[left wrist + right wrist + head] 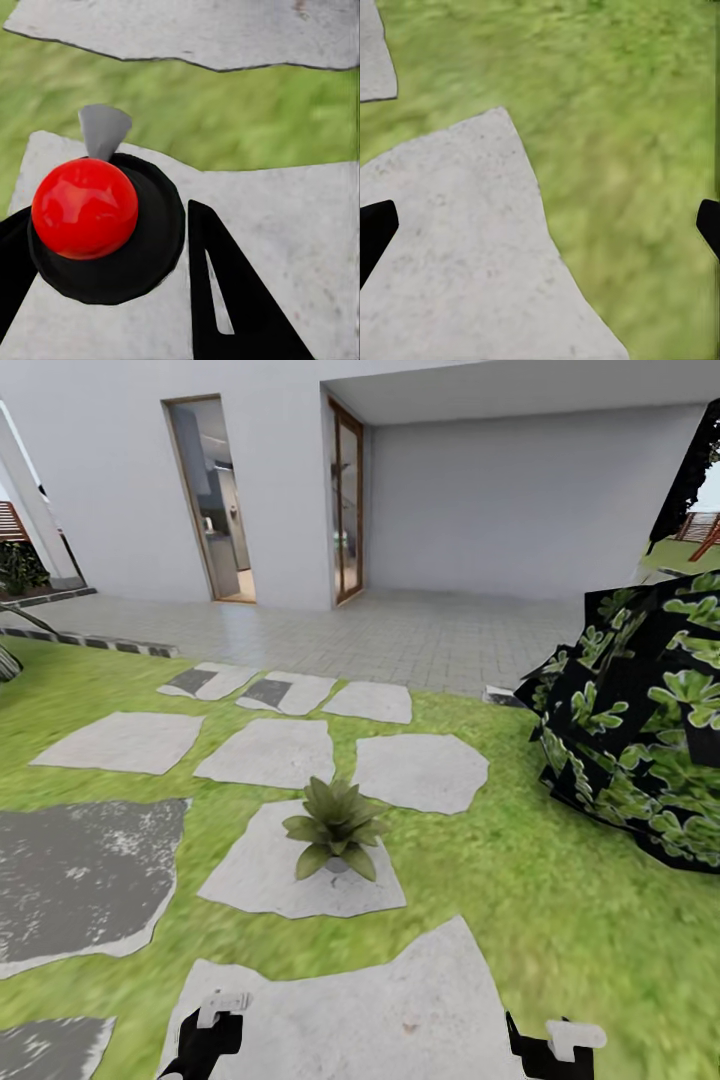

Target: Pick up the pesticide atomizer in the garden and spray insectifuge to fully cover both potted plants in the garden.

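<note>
One potted plant [335,828], a low rosette of pointed green leaves, stands on a pale stepping stone [262,870] in the lawn ahead of me. The pesticide atomizer is in the left wrist view. My left gripper [214,1024] hangs low at the near edge over a large stone [400,1010], well short of the plant. In the left wrist view the left gripper [105,229] has its black fingers [225,285] spread apart, and a red dome [84,208] on a black disc lies between them. My right gripper [556,1046] is at the lower right; the right gripper [540,225] is open and empty above stone and grass.
A dark blocky bush [645,735] fills the right side. More stepping stones [270,752] lead to a paved terrace [330,630] and a white house with open doorways [212,500]. Dark grey slabs [80,875] lie on the left.
</note>
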Controlling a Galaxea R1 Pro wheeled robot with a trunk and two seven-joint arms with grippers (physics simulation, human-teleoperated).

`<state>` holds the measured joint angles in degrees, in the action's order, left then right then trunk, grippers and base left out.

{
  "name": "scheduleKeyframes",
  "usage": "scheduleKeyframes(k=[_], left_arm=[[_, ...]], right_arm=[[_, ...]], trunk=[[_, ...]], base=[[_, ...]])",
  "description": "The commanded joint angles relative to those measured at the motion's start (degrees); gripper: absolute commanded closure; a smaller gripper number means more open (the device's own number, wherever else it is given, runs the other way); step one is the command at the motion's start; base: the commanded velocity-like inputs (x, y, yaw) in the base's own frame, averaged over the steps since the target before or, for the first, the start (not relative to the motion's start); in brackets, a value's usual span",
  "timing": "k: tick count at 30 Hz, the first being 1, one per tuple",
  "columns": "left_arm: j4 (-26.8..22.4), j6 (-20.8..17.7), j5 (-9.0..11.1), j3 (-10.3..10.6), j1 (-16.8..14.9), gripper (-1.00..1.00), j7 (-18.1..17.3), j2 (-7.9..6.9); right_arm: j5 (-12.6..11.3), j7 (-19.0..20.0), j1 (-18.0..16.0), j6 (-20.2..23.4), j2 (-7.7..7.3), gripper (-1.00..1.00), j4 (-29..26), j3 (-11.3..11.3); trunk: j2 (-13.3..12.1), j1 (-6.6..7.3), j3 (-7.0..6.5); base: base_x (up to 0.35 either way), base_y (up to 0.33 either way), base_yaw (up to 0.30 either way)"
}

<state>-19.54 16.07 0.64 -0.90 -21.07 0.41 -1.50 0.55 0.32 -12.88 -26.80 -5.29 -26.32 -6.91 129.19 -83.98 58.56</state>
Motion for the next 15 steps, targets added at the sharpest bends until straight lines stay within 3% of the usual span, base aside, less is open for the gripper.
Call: scheduleKeyframes(k=[1,6,15], left_arm=[[0.0,0.2,0.1,-0.1,0.0,1.00,0.0,0.01],[0.0,0.2,0.1,-0.1,0.0,1.00,0.0,0.01],[0.0,0.3,0.1,-0.1,0.0,1.00,0.0,0.01]], right_arm=[[0.1,0.0,0.0,-0.2,0.01,-1.00,0.1,-0.1],[0.1,0.0,0.0,-0.2,0.01,-1.00,0.0,-0.1],[0.1,0.0,0.0,-0.2,0.01,-1.00,0.0,-0.1]], trunk=[[0.0,0.00,0.04],[0.0,0.00,0.04],[0.0,0.00,0.04]], base=[[0.083,-0.200,0.004],[0.023,-0.200,0.099],[0.001,-0.155,0.251]])
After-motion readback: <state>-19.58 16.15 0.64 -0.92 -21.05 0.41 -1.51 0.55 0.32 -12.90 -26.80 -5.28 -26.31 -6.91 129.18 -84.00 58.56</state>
